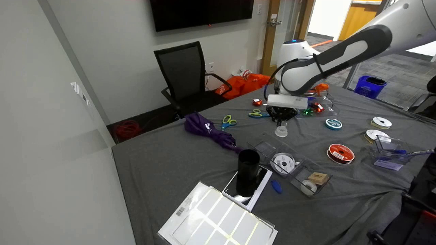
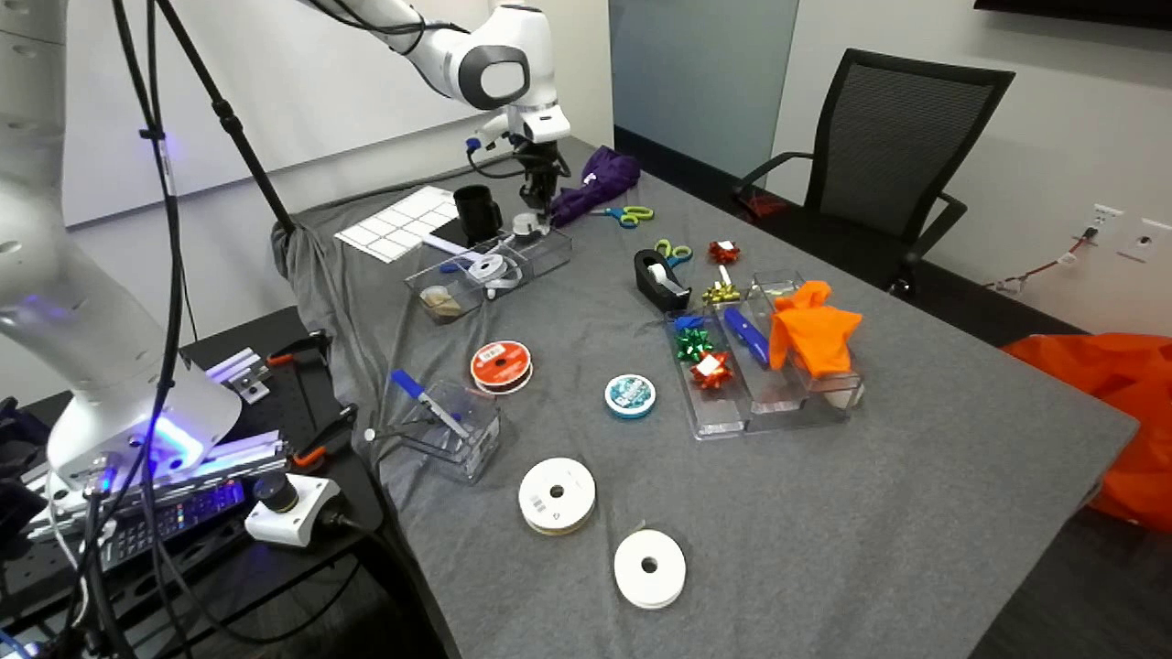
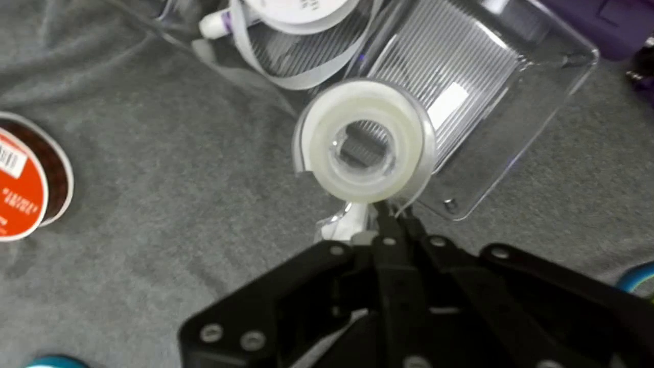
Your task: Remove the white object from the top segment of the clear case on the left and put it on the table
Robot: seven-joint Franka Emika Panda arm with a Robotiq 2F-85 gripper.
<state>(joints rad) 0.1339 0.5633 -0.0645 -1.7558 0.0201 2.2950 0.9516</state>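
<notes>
The white object, a roll of clear tape in a clear plastic dispenser, shows in both exterior views (image 1: 281, 131) (image 2: 526, 224) and in the wrist view (image 3: 365, 191). My gripper (image 1: 281, 121) is shut on the dispenser's edge; its fingertips (image 3: 396, 210) meet just behind the roll. It holds the roll raised beside the end segment of the clear case (image 1: 264, 148), which also shows in the wrist view (image 3: 460, 66). That end segment has nothing in it. The table (image 1: 170, 156) is covered in dark grey cloth.
A white ribbon spool (image 1: 283, 164) and tan piece (image 1: 318, 178) lie in the case's other segments. A purple umbrella (image 1: 211, 131), scissors (image 1: 228, 122), black mug (image 1: 248, 161), red spool (image 1: 340, 153) and teal tin (image 1: 333, 124) lie around. A clear tray (image 2: 769, 403) holds bows.
</notes>
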